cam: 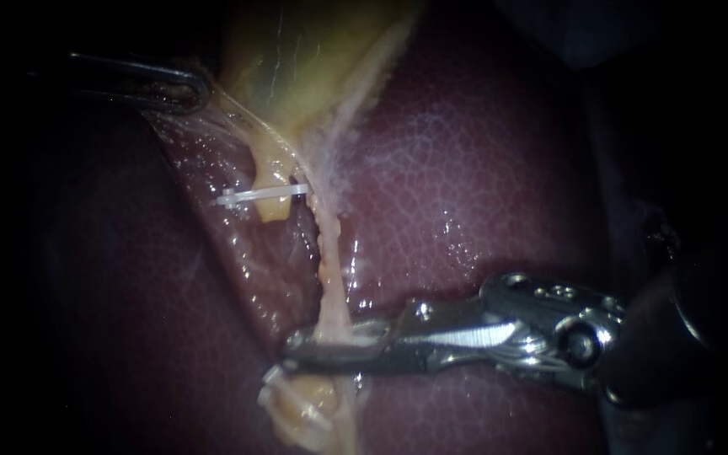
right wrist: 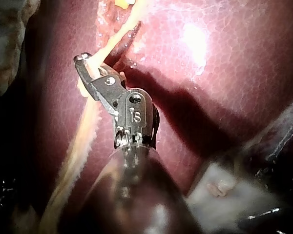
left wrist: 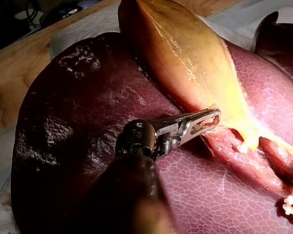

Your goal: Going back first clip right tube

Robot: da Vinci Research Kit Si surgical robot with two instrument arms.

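At the gallbladder's (left wrist: 185,53) edge, left instrument's (left wrist: 212,118) jaws tight on it, plainest in left wrist view.

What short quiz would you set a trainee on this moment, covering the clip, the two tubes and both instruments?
1. True or false: a white clip sits across the left tube.
2. Pick one. The jaws of the left instrument are: A) open, holding nothing; B) shut on tissue of the gallbladder; C) shut on a clip.
3. Fill in: the tip of the right instrument is at the ___ tube.

Key: 1 true; 2 B; 3 right.
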